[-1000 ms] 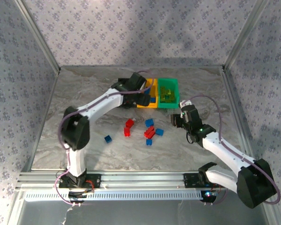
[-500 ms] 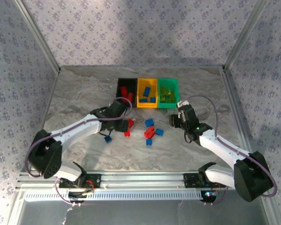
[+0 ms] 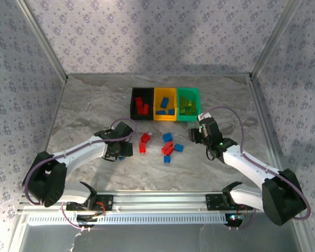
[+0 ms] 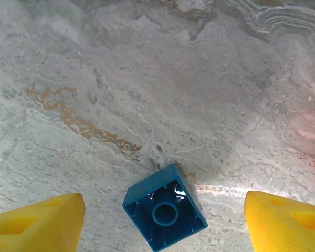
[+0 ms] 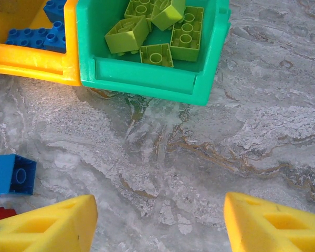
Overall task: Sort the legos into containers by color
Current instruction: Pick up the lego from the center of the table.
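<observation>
Top external: containers (image 3: pixel 165 118) stand in a row by the tabletop's (image 3: pixel 84 115) far edge, with loose red and blue legos (image 3: pixel 168 147) mid-tabletop. The left arm stretches low, left pincer (image 3: pixel 121 152) pointing down. The right pincer (image 3: pixel 195 134) is near the green bin (image 3: pixel 198 102).
Left wrist: blue brick (image 4: pixel 165 218), square, hollow underside up, turned cornerwise, sits untouched between wide-set fingers (image 4: pixel 42 220).
Right wrist: pincer spread wide, empty; yellow-green bricks (image 5: pixel 147 26) lie in the green bin.

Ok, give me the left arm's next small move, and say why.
Probably lower a little and close the left jaws on the blue brick: it lies hollow side up on the table between the open jaws, touching neither, so nothing is gripped yet. Other blue bricks sit in the orange-yellow bin.
</observation>
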Tool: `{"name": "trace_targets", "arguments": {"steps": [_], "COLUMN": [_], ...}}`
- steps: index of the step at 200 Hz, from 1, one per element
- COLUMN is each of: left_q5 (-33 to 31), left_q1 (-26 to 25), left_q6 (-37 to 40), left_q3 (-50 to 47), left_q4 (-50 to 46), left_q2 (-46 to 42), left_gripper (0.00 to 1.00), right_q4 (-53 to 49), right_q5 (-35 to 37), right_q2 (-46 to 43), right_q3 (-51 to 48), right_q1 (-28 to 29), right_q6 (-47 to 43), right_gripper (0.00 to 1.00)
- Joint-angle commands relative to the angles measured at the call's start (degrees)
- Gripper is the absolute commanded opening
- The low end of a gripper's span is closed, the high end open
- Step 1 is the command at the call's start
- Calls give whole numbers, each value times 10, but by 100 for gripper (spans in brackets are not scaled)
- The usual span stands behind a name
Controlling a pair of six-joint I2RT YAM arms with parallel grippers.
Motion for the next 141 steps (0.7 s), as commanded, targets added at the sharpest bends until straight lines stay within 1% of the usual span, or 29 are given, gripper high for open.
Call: {"name": "trace_targets", "arguments": {"steps": [1,24,31,37,42,59,66,78,83,97,101,108,112,118,123,137,139,141], "left_q5": [16,24,25,29,32,41,43,45,46,50,51,52,52,52,52,53,53,53], "left_q1": [5,14,14,13,14,14,14,13,14,13,13,13,13,13,13,12,11,11], "left_q6": [-35,-40,-40,-41,-41,-39,-39,-40,-40,-40,-39,-38,-37,-36,-35,-32,-32,-31], "left_q3": [-26,-27,-24,-23,-22,-22,-21,-22,-22,-24,-25,-25,-24,-23,-22,-19,-18,-17], "left_q4": [29,31,30,32,35,43,45,44,46,51,53,55,55,56,56,56,57,57], "left_q2": [-8,18,26,30,33,38,38,37,35,33,32,32,33,33,32,33,33,33], "left_gripper": [78,77,74,67,63,62,58,57,53,47,43,41,38,37,33,30,27,26], "right_q4": [0,2,2,2,0,-1,-1,0,0,-4,-5,-3,-3,-1,-1,-2,-2,-3], "right_q5": [5,3,5,6,7,6,7,11,13,15,15,13,13,13,14,17,17,17], "right_q2": [1,-2,-2,-1,0,-2,-2,-5,-4,-5,-5,-8,-8,-9,-9,-7,-7,-7], "right_q3": [2,3,2,1,2,4,3,2,1,2,2,3,2,2,1,-1,1,1], "right_q1": [5,6,6,6,7,7,7,8,7,7,6,7,7,7,8,6,6,7], "right_q6": [3,4,4,4,4,3,2,2,2,2,2,1,1,1,1,1,1,1], "right_gripper": [67,67,67,67,67,67,67,67,67,67,67,67,67,67,67,67,67,67]}}
